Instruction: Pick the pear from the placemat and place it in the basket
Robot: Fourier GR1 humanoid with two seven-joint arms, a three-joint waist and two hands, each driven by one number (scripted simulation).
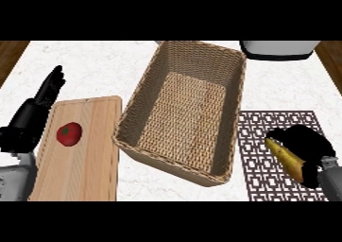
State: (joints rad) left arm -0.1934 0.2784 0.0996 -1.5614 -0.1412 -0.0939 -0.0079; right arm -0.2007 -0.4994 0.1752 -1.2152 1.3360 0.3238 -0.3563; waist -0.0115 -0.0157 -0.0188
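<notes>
White marble counter [90, 66], wood floor at both side edges. Wicker basket [142, 142] mid-frame, long and rectangular, set at a slant, nothing inside. Dark patterned placemat [271, 122] just right of basket, its left edge tucked under or against basket wall, can't tell which. Right hand [310, 142] over placemat, fingers curled round yellow-brown pear [289, 160]; pear mostly hidden, lifted or resting on mat not clear. Wooden cutting board [90, 156] left of basket, touching or nearly touching its corner. Red tomato [69, 133] on board, near left edge. Left hand [38, 111] at left edge beside board, fingers straight and pressed together, pointing up-frame, holding nothing. Grey-white appliance [278, 48] at top right, partly cut off.
</notes>
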